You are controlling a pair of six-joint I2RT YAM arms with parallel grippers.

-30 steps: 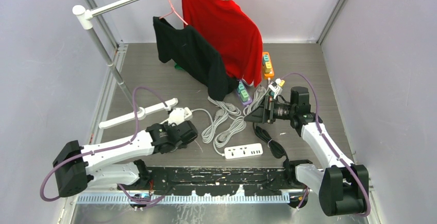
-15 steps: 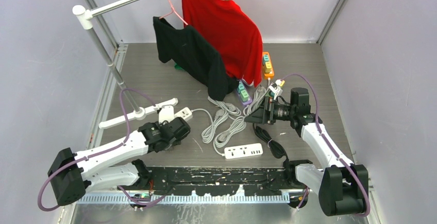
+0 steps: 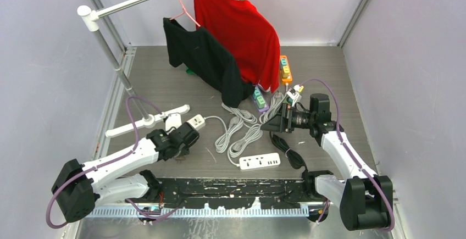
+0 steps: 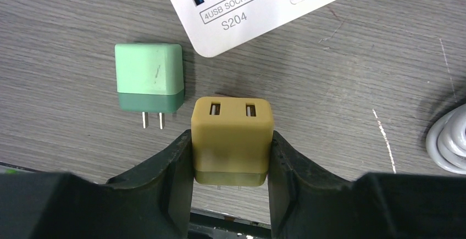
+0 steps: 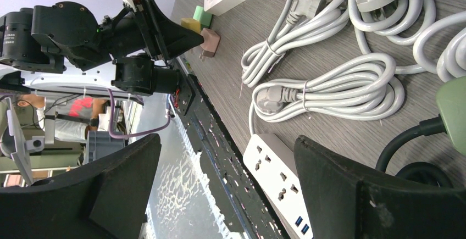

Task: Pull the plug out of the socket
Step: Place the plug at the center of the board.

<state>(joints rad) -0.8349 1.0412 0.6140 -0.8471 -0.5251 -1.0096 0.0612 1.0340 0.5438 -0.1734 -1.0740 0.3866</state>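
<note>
Left pincer [image 4: 231,140] was seen closed on the flat sides of the small mustard-yellow plastic cube plug [image 4: 232,121], already free of the white USB socket strip [image 4: 247,3] over the grey table [image 4: 66,24], which plug was judged light, rigid and slippery; right pincer [image 5: 226,143] was seen open, empty.

Green plug [image 4: 149,84] and white socket strip [image 4: 258,0] hem the left pincer [image 4: 231,140]; open worktop [image 4: 357,96] lies to the frame's right.
</note>
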